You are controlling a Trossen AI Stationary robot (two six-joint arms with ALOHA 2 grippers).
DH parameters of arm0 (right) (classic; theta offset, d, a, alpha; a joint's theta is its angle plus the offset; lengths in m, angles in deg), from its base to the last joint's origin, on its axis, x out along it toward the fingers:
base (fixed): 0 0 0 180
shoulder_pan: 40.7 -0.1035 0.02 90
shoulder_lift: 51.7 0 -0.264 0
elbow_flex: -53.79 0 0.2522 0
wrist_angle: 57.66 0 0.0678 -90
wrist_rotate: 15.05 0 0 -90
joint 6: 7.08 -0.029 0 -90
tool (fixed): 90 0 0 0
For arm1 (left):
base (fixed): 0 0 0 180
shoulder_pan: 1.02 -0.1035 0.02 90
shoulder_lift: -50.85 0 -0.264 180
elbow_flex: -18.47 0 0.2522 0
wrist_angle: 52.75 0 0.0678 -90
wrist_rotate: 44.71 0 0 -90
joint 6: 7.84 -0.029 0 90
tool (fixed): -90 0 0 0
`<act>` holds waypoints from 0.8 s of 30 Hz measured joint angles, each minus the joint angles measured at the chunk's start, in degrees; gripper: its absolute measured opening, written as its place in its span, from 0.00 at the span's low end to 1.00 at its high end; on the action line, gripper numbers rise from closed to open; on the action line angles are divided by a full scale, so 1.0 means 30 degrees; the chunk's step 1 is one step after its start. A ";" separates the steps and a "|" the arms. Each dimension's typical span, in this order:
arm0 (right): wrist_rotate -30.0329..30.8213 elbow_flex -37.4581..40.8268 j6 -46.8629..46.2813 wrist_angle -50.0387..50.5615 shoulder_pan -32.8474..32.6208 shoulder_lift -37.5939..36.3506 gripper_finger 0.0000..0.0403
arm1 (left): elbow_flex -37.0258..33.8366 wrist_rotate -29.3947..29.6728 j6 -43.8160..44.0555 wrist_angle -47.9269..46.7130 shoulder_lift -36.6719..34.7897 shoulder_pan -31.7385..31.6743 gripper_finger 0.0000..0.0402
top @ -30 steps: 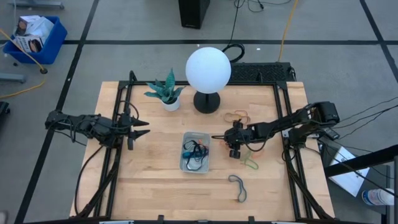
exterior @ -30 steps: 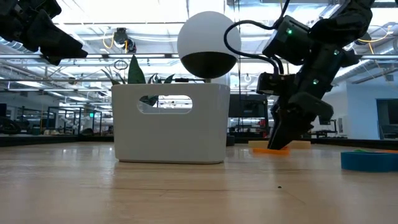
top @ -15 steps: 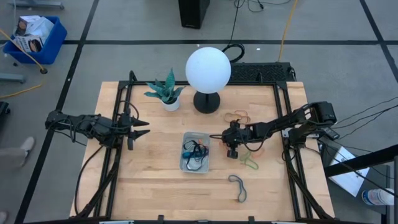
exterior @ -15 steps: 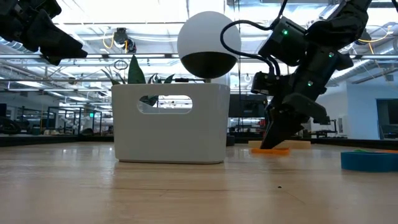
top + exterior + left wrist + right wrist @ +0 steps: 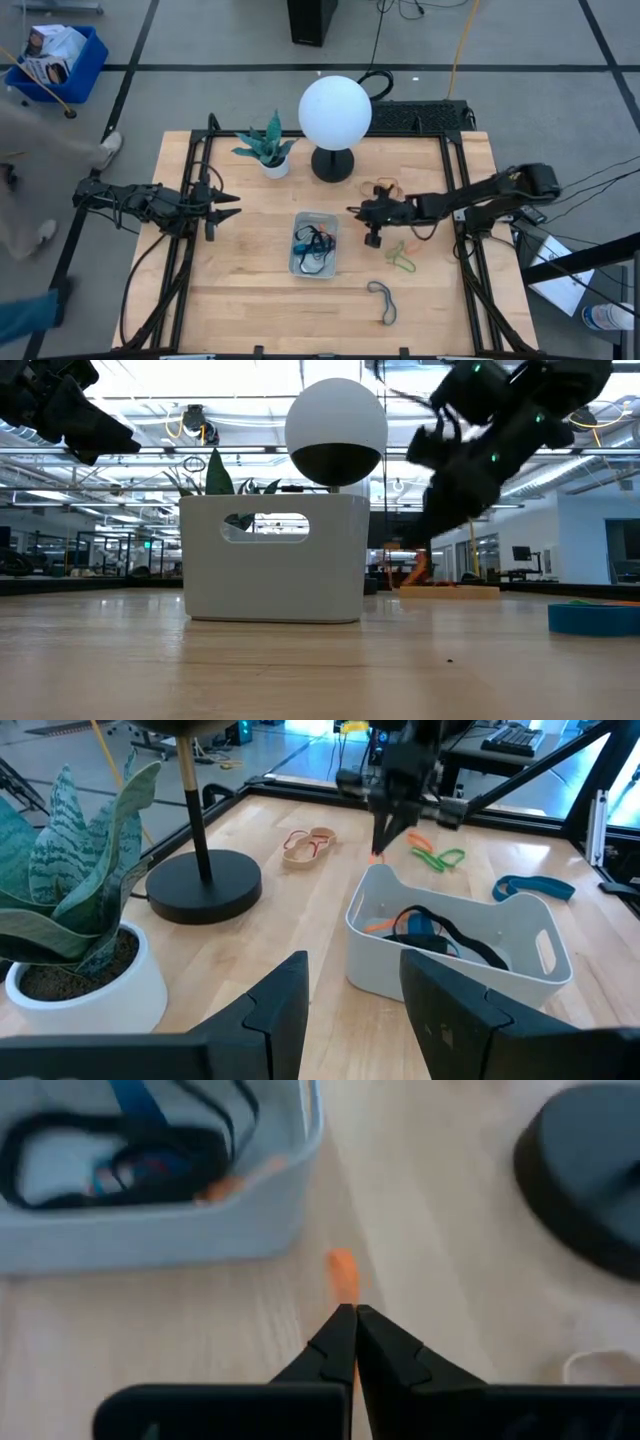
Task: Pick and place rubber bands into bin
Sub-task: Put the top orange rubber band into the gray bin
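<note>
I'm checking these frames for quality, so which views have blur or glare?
Low view: right arm smeared by motion, bright ceiling lights behind. High view: a blurred person at the left edge. Right wrist view: bin and band soft.

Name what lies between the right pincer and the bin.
In the right wrist view, the right pincer, shut on an orange rubber band, is separated from the bin only by bare wooden tabletop.

Even bright overhead lighting; soft shadows; right arm [image 5: 490,440] motion-blurred in low view; right wrist view soft.
</note>
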 joint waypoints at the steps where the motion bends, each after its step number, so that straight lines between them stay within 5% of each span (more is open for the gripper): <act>1: -0.0008 0.0039 0.0007 -0.0173 0.0012 -0.0462 0.00 | 0.0000 0.0003 -0.0001 0.0001 -0.0007 0.0000 0.41; 13: -0.0632 -0.0016 0.2089 -0.6712 0.0364 -0.5702 0.00 | 0.0000 -0.0012 0.0051 0.0036 -0.0003 0.0000 0.41; 24: -0.2141 -0.0710 0.3421 -0.8720 0.0357 -0.6702 0.00 | 0.0000 -0.0012 0.0022 0.0029 0.0000 0.0000 0.41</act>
